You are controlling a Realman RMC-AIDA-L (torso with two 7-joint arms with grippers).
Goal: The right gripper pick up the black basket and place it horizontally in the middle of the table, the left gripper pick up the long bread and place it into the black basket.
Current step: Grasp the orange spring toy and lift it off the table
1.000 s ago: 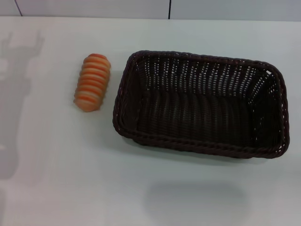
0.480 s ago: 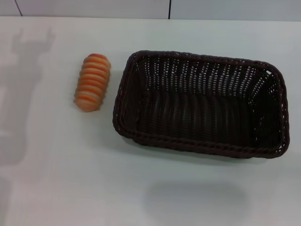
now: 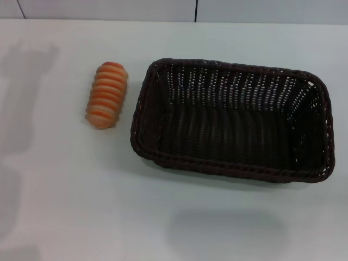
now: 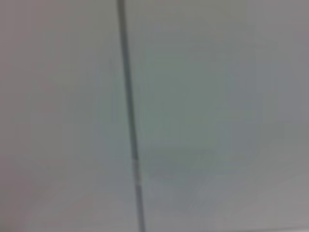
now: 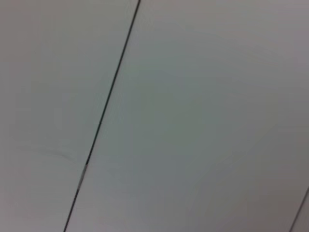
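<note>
The black basket [image 3: 231, 120] lies lengthwise across the middle and right of the white table [image 3: 81, 206], open side up and empty. The long bread [image 3: 106, 95], striped orange and cream, lies on the table just left of the basket, a small gap apart. Neither gripper shows in the head view; only an arm's shadow falls on the table at the far left. Both wrist views show only a pale surface with a thin dark line.
The table's far edge [image 3: 163, 20] meets a pale wall with a dark vertical seam [image 3: 196, 10]. A soft shadow lies on the table in front of the basket [image 3: 225, 231].
The arm shadow at the far left of the table has shifted and changed shape. The basket and the bread have not moved.
</note>
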